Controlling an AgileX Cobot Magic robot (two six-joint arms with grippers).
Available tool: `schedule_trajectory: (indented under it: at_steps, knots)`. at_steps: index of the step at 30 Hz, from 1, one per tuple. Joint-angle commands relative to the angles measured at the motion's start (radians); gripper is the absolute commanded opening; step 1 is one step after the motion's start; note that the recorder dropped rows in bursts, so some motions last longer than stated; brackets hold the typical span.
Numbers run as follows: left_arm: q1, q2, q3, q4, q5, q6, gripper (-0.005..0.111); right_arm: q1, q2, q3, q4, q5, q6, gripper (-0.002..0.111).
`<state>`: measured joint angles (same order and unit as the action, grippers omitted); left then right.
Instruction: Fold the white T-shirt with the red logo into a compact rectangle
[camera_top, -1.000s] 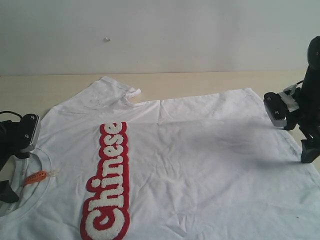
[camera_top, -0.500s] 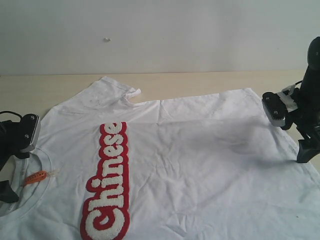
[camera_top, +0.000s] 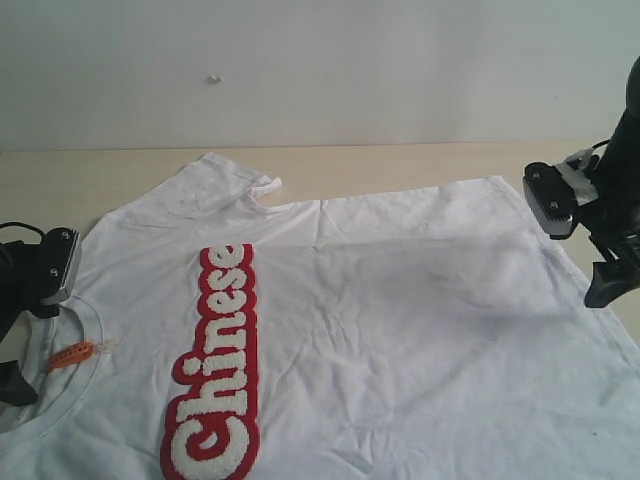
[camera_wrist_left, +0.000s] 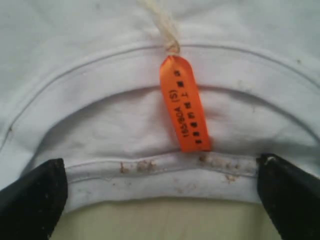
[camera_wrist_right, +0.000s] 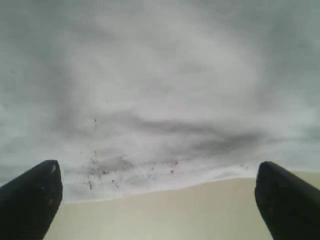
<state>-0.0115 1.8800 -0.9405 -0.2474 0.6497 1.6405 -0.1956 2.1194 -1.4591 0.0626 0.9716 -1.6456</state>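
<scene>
While gaping empty, left gripper (camera_wrist_left: 160, 199) at collar (camera_wrist_left: 125, 172), right gripper (camera_wrist_right: 159, 200) over hem (camera_wrist_right: 150, 186), lines up first fold of the white T-shirt (camera_top: 400, 330). Next: pinch fabric squarely.

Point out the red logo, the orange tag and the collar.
red logo (camera_top: 218, 360): exterior view, on its middle letters.
orange tag (camera_wrist_left: 185, 107): left wrist view, on its printed middle.
collar (camera_wrist_left: 100, 80): left wrist view, on the band beside the tag.
</scene>
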Motion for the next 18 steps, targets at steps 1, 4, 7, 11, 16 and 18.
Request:
schedule_trajectory:
  at_steps: [1, 4, 7, 11, 16, 18]
  knots:
    - [0.0, 0.017, 0.006, 0.002, -0.004, -0.001, 0.105, -0.002, -0.008, 0.005, 0.034, -0.006, -0.031, 0.105]
    - [0.0, 0.017, 0.006, 0.002, -0.004, -0.001, 0.105, -0.002, 0.013, 0.005, 0.031, 0.0, -0.031, 0.105]
    - [0.0, 0.017, 0.006, 0.002, -0.004, -0.001, 0.105, -0.002, 0.048, 0.005, 0.01, 0.002, -0.031, 0.105]
    - [0.0, 0.017, 0.006, 0.002, -0.006, -0.001, 0.105, -0.002, 0.067, 0.005, -0.003, 0.002, -0.03, 0.105]
    - [0.0, 0.017, 0.006, 0.002, -0.012, -0.001, 0.105, -0.002, 0.067, 0.005, -0.051, 0.007, -0.028, 0.105]
    - [0.0, 0.017, 0.006, 0.002, -0.012, -0.001, 0.105, -0.002, 0.067, 0.005, -0.063, 0.017, -0.028, 0.105]
